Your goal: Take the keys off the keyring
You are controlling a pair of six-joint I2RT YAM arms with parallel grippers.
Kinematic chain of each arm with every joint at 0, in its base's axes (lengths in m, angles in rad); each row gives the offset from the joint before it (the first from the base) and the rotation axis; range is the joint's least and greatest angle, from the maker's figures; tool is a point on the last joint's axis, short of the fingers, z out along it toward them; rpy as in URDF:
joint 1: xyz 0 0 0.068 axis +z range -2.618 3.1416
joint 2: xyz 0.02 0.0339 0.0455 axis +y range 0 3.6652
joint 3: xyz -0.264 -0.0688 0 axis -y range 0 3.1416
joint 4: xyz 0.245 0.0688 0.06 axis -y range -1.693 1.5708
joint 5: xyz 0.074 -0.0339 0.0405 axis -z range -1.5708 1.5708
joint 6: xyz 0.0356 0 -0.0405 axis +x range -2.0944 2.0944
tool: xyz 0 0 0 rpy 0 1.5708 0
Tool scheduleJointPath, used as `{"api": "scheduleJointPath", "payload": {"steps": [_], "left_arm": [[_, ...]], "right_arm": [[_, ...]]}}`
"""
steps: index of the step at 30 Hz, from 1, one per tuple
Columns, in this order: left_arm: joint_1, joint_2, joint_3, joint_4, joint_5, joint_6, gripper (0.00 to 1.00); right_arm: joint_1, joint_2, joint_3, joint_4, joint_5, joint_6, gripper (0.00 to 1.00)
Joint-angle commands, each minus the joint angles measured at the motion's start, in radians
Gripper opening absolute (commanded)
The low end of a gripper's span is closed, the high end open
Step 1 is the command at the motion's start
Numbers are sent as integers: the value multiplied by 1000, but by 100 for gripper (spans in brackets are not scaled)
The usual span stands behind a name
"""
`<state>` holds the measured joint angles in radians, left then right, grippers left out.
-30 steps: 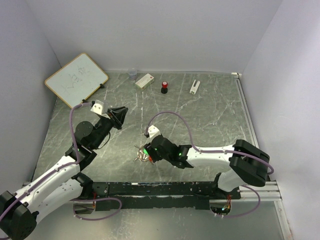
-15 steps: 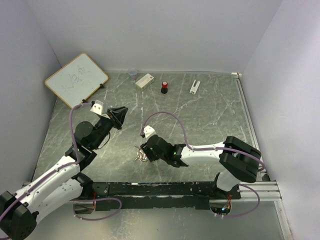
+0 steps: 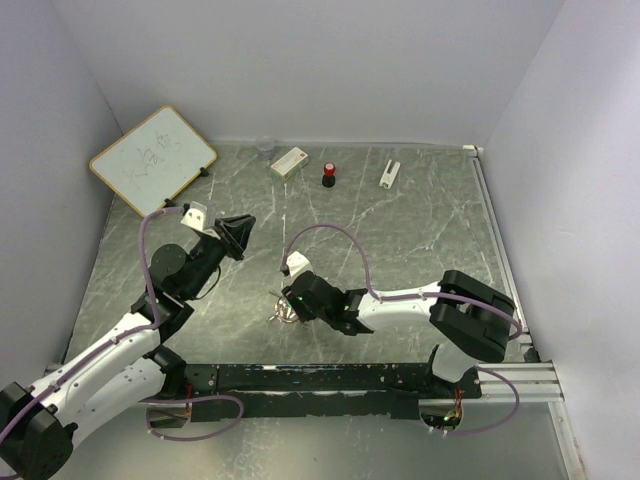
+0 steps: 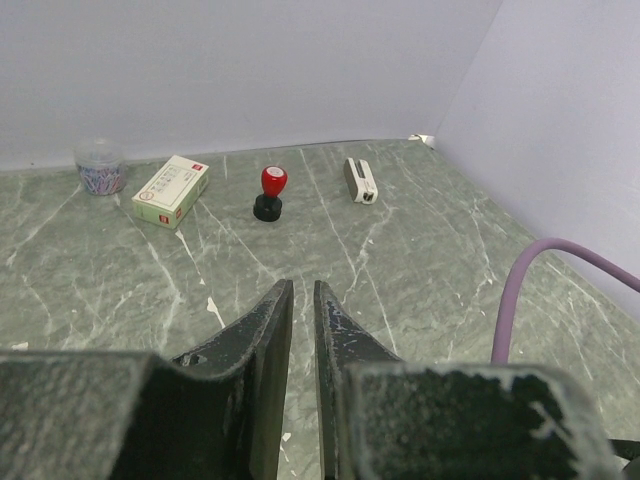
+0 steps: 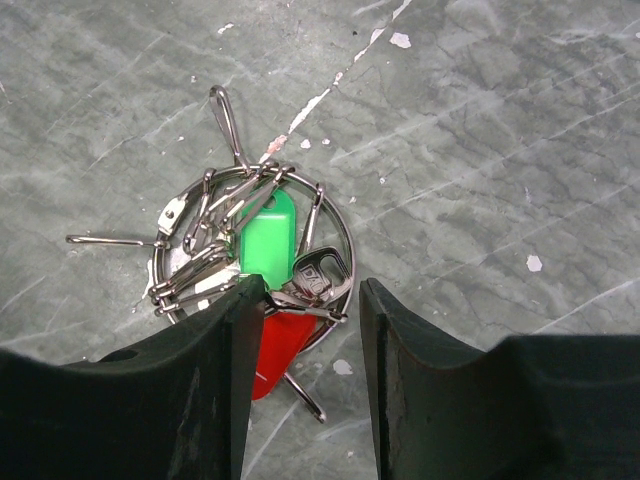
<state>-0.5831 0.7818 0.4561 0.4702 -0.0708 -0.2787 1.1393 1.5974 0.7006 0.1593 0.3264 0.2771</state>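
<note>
Keyring [image 5: 343, 238] lies flat on the table [image 3: 420, 240], near the front edge, with the keys [image 5: 265, 240] bunched on it: green head on top, red head [image 5: 285, 345] below, plus several silver clips. Right gripper [image 5: 312, 290] is down over the bunch, jaws partly open and closing. Its left finger [image 5: 225, 370] overlaps the ring's edge and nothing is pinched. Left gripper [image 4: 303, 305] is raised off to the left, well apart from the ring, jaws almost together with a thin slit and empty. Along the far wall are a whiteboard [image 3: 152, 160], box [image 4: 171, 189], red-capped stamp [image 4: 270, 192] and clip cup [image 4: 100, 166].
</note>
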Motion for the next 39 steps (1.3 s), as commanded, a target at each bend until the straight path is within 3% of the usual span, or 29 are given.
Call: {"api": "scheduleJointPath", "payload": {"steps": [1, 5, 6, 9, 10, 15, 19, 24, 39], "left_arm": [[6, -14, -13, 36, 5, -7, 25], [6, -21, -13, 30, 0, -7, 25], [7, -22, -14, 27, -2, -7, 25], [6, -28, -14, 21, -9, -5, 25], [7, -29, -14, 21, -12, -4, 24], [7, -24, -2, 21, -9, 6, 25], [6, -8, 12, 9, 0, 22, 23], [8, -2, 2, 44, 45, 36, 21], [7, 121, -14, 313, 438, 142, 19]], "right_arm": [[1, 33, -14, 43, 23, 16, 42], [0, 54, -16, 52, 23, 28, 40], [-2, 57, -17, 52, 23, 29, 35], [-1, 64, -6, 30, 30, 37, 2], [-1, 63, 0, 18, 36, 40, 0], [0, 3, 43, -43, 100, 9, 0], [-1, -119, 111, -95, 179, -58, 0], [-1, -269, 183, -105, 172, -156, 0], [1, -489, 319, -205, 66, -302, 0]]}}
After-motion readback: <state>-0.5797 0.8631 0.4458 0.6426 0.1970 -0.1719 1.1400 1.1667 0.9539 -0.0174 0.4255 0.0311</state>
